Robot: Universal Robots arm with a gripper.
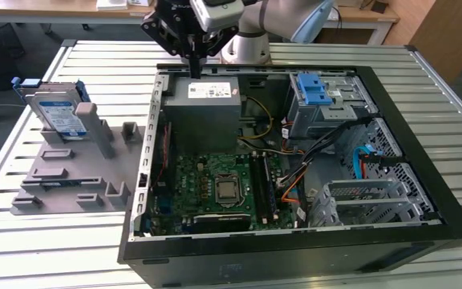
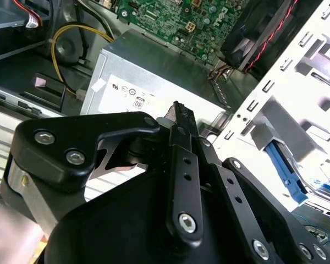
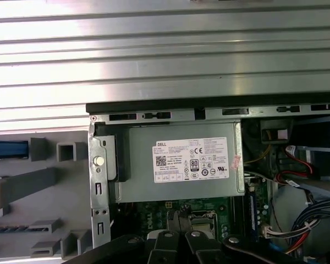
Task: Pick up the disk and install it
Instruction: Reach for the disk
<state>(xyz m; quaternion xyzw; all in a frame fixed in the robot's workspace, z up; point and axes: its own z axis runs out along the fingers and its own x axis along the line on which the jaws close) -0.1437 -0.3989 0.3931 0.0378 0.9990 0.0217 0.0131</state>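
- Far from the gripper [image 1: 193, 72], at the exterior view's left: the disk [image 1: 58, 113], upright on edge in a grey slotted fixture [image 1: 70, 180], outside the computer case [image 1: 423, 198].
- Closed finger to finger on nothing, above the power supply [image 1: 207, 114] by the case's rear wall; seen likewise in both wrist views [image 2: 179, 110] [image 3: 179, 215].
- Open-topped case; fixture right up against case wall; silver perforated drive cage [image 1: 367, 201] inside, toward the exterior view's right.
- Underneath, a slatted metal table [image 1: 38, 253]; beyond it, wooden furniture.

Disk [image 1: 58, 114] upright in holder [image 1: 62, 180] — exterior view's left of case [image 1: 295, 256]; end effector [image 1: 193, 73] above power supply [image 1: 207, 117].
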